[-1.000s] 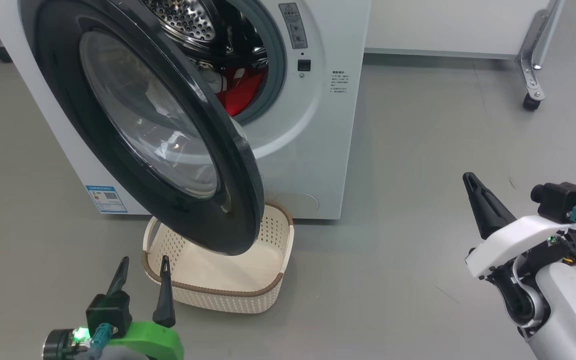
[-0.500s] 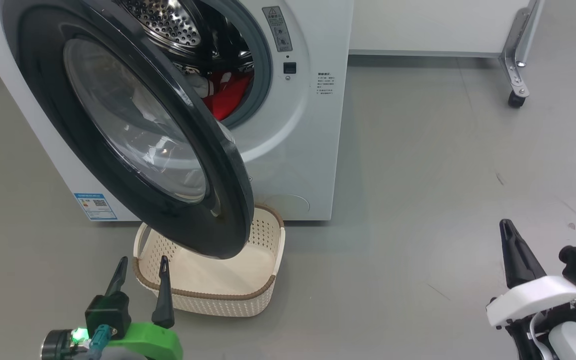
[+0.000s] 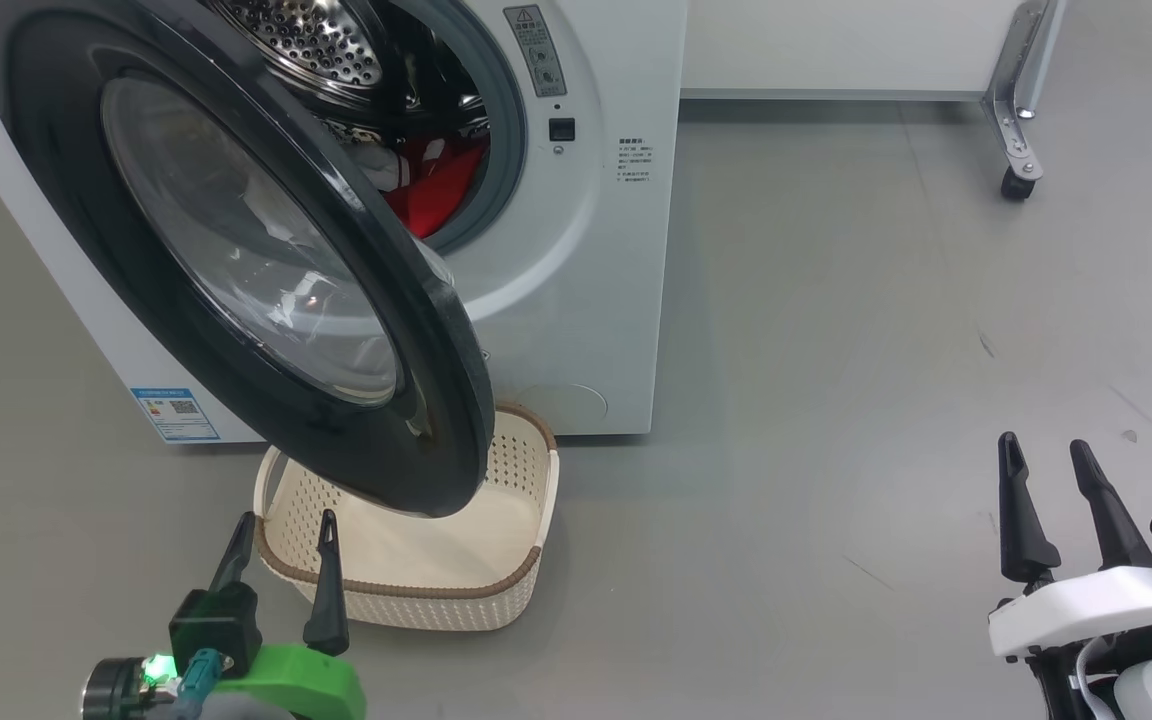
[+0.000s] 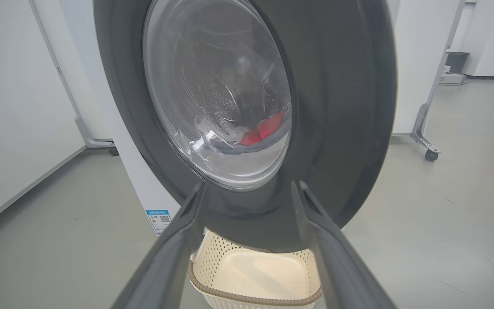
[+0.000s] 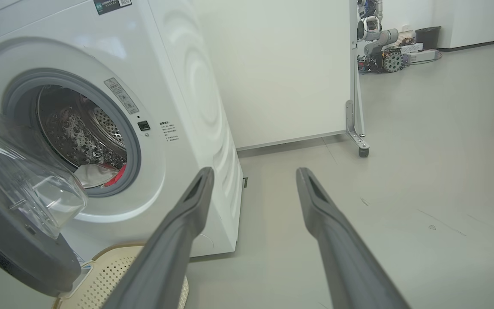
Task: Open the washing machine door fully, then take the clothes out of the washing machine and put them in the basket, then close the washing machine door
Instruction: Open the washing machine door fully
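The washing machine door point(image 3: 236, 250) is seen in the head view swung partly out from the washing machine point(image 3: 586, 300), its outer face and black rim turned toward the camera. Its lower edge hangs above the basket point(image 3: 406, 595), which stands on the grey floor point(image 3: 836, 400) close against the machine's front. Past the door's edge, the clothes point(image 3: 431, 190) are glimpsed as a red patch low in the steel drum. The left hand point(image 3: 288, 519) is held low, just before the basket's near rim, spread wide with nothing between its fingers. The right hand point(image 3: 1044, 444) is placed well apart to the right, over bare floor, likewise wide and empty.

In the left wrist view the door is met head-on. The red fabric is made out, distorted, through the glass, and the basket's plain cream bottom is seen under the door's rim.

In the right wrist view the door's inner side is given instead, the clear bowl bulging toward the drum opening. There a pale grey-white piece is shown lying beside the red at the drum's lip. A castored frame leg point(image 5: 358, 143) is seen behind the machine.
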Controlling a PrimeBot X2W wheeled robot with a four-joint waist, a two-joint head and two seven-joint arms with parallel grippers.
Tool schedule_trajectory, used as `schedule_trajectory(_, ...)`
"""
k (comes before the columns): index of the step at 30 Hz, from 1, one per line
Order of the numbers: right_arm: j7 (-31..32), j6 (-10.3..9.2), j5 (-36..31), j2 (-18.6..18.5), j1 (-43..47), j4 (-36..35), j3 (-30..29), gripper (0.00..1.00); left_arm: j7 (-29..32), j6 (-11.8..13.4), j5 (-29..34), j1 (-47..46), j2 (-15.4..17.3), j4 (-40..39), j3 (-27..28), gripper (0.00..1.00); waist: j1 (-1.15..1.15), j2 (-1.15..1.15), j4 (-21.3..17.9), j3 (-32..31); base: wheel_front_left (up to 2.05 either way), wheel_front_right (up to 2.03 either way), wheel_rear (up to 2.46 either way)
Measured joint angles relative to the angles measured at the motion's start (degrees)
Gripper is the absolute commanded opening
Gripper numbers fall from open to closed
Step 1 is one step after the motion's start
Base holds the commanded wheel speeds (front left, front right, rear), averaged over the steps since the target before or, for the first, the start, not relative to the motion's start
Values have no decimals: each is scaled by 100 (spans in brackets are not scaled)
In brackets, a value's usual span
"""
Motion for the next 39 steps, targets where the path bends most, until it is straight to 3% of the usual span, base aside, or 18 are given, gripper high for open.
schedule_trajectory(15,-1,12,-390,216,251,-498,-254,100,0,0,-4,0,0,-35,-7,100,0,0,-39,61,0,0,0)
schedule_trajectory(39,-1,213,-788,335,500,-664,-396,100,0,0,-87,-1,0,-45,-78,100,0,0,-62,97,0,0,0)
